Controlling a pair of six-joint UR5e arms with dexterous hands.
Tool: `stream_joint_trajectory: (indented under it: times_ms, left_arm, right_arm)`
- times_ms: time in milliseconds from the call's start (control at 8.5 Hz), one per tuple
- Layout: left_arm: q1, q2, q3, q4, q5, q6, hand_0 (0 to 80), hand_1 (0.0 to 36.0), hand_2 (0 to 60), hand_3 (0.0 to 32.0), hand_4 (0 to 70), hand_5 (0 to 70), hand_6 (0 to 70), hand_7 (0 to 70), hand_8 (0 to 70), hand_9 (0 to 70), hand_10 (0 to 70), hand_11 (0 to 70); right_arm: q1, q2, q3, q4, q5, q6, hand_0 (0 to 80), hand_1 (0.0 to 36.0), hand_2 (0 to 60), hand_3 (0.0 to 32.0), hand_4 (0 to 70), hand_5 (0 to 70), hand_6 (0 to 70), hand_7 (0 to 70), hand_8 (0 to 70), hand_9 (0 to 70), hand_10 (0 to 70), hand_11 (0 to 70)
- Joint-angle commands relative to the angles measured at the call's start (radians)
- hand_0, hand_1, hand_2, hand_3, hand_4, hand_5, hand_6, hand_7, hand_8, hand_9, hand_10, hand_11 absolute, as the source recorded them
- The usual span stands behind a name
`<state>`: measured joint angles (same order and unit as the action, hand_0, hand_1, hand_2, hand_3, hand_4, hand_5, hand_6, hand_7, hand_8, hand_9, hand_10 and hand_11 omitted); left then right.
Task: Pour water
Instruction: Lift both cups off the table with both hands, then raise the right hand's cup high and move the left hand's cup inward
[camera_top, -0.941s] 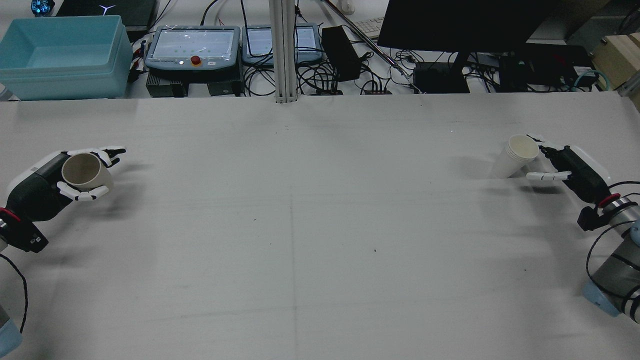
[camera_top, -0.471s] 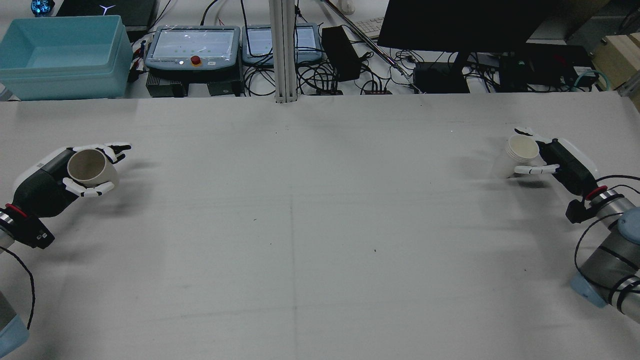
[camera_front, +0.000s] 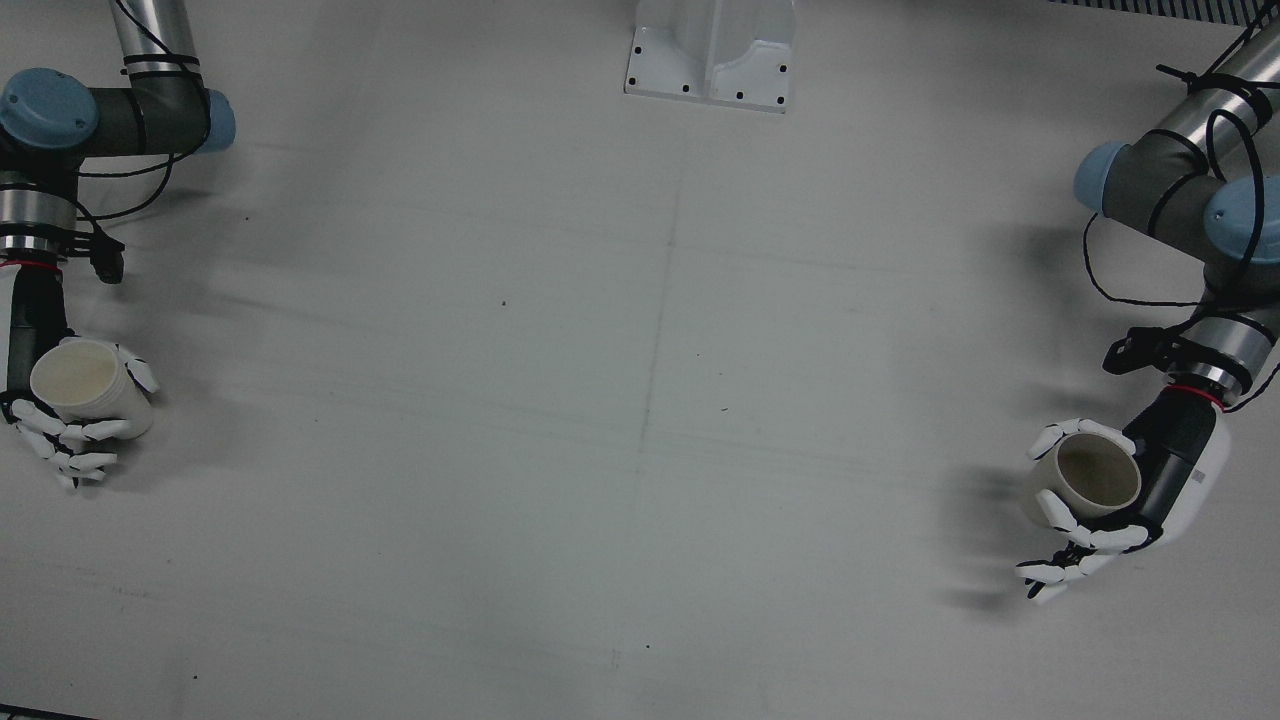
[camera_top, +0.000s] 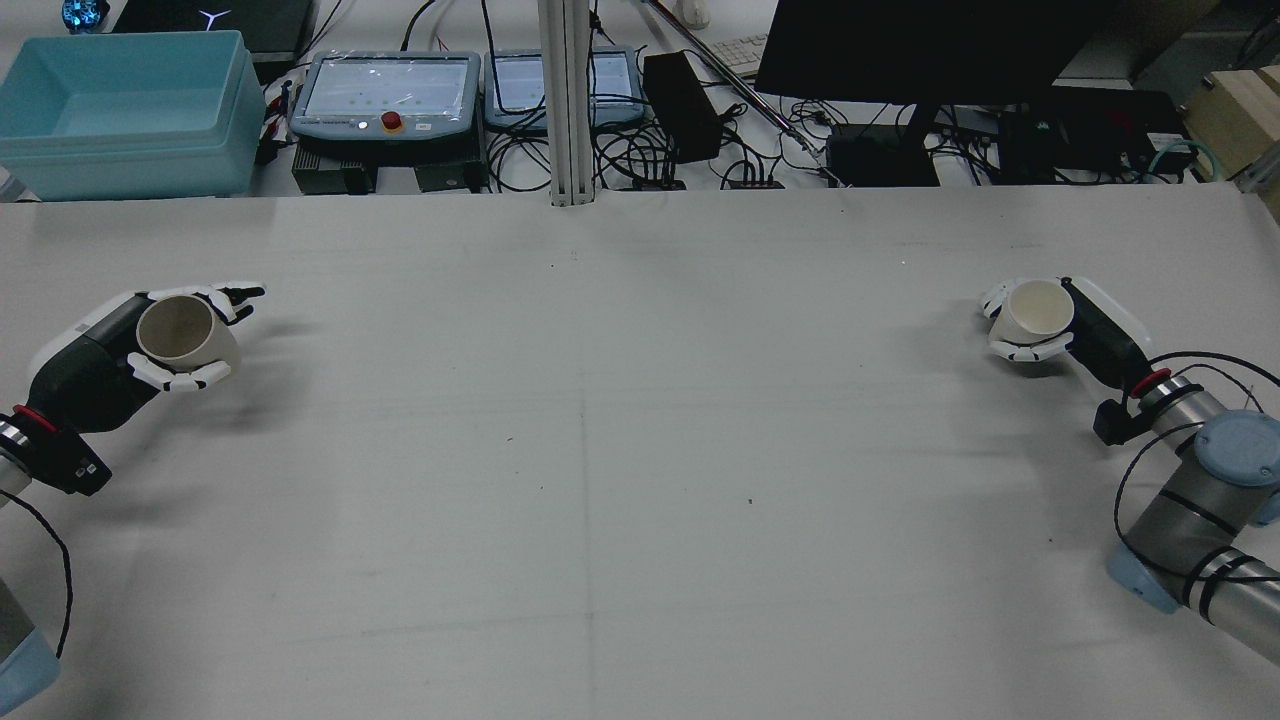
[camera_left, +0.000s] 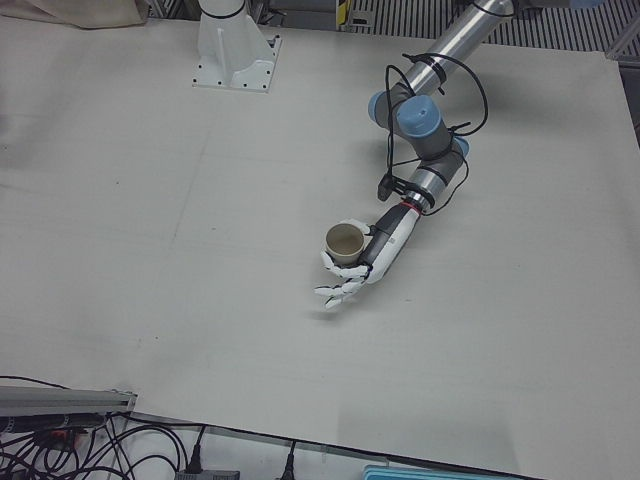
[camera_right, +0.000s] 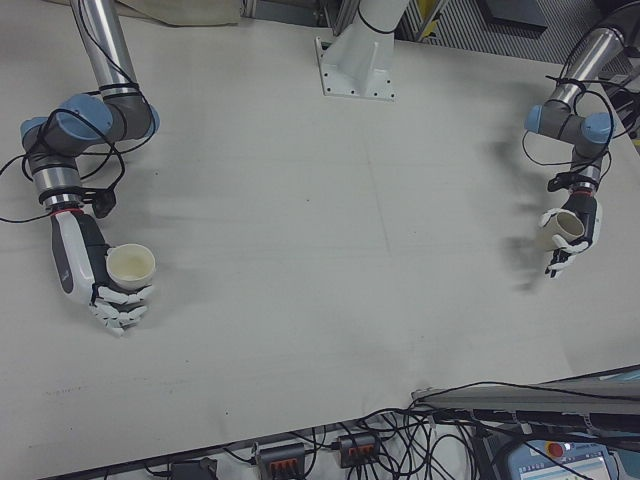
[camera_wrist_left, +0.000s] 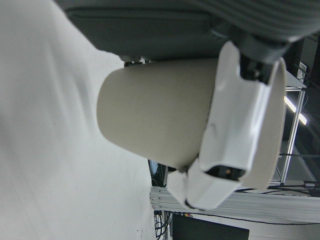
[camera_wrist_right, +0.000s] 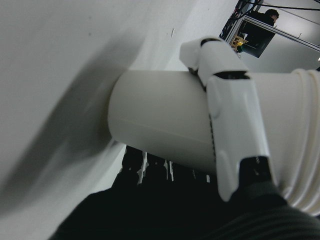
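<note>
Cups sit one in each robot hand, well apart at opposite desk (camera_top: 640, 450) edges: the left robot hand (camera_top: 110, 350) wraps a brownish cup (camera_top: 180, 333), the right robot hand (camera_top: 1065, 325) clasps a white cup (camera_top: 1038, 308), possibly a nested stack. Both are held mouth-up, likely so nothing spills before pouring.

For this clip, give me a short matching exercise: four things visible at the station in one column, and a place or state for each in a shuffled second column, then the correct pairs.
Things
1. left hand
2. right hand
3. blue bin
4. red button

Places or states
A. on a control pendant beyond the table's far edge
B. closed on the white cup
C. beyond the far left corner in the rear view
D. closed on the tan cup

Pairs: 1-D, 2-B, 3-C, 4-A
</note>
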<state>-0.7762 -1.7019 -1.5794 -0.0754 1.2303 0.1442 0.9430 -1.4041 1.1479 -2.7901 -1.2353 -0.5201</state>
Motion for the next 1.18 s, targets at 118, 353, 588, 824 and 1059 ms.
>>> stream_joint_trajectory:
  times_ms: [118,353,588,824,1059]
  left_arm:
    - [0.000,-0.001,-0.048,0.051,0.004,0.002,80.0,36.0,60.0,0.0,70.0,70.0,24.3,23.5,13.5,11.6,7.4,13.6]
    - [0.002,-0.002,-0.095,0.094,0.009,0.008,80.0,36.0,60.0,0.0,70.0,70.0,25.0,23.7,13.7,11.7,7.3,13.6]
    - [0.005,-0.068,-0.143,0.190,0.017,0.017,80.0,36.0,60.0,0.0,70.0,70.0,25.1,23.6,13.8,11.6,7.0,13.1]
    - [0.114,-0.142,-0.142,0.279,0.017,0.041,80.0,36.0,60.0,0.0,70.0,70.0,24.3,23.0,13.2,11.0,6.4,12.4]
    - [0.164,-0.211,-0.140,0.304,0.018,0.106,80.0,36.0,60.0,0.0,70.0,70.0,26.0,23.2,13.5,11.0,6.4,12.2]
  right_arm:
    - [0.008,-0.047,0.121,-0.003,-0.006,0.040,80.0,36.0,60.0,0.0,39.5,52.4,44.9,61.4,38.6,52.1,42.1,63.3]
    - [0.081,-0.102,0.289,-0.064,-0.013,0.089,80.0,36.0,60.0,0.0,45.8,53.3,48.1,62.1,38.5,51.3,40.8,61.3]
    - [0.167,-0.093,0.376,-0.159,-0.076,0.129,80.0,36.0,60.0,0.0,47.3,52.8,48.8,61.1,37.4,49.7,40.4,60.8]
    - [0.230,-0.081,0.485,-0.241,-0.081,0.153,80.0,36.0,60.0,0.0,56.5,56.2,51.8,64.6,37.5,49.6,40.2,60.2]
    - [0.276,0.024,0.693,-0.497,-0.137,0.131,80.0,36.0,60.0,0.0,61.8,60.2,53.6,67.9,37.0,49.1,39.3,58.9]
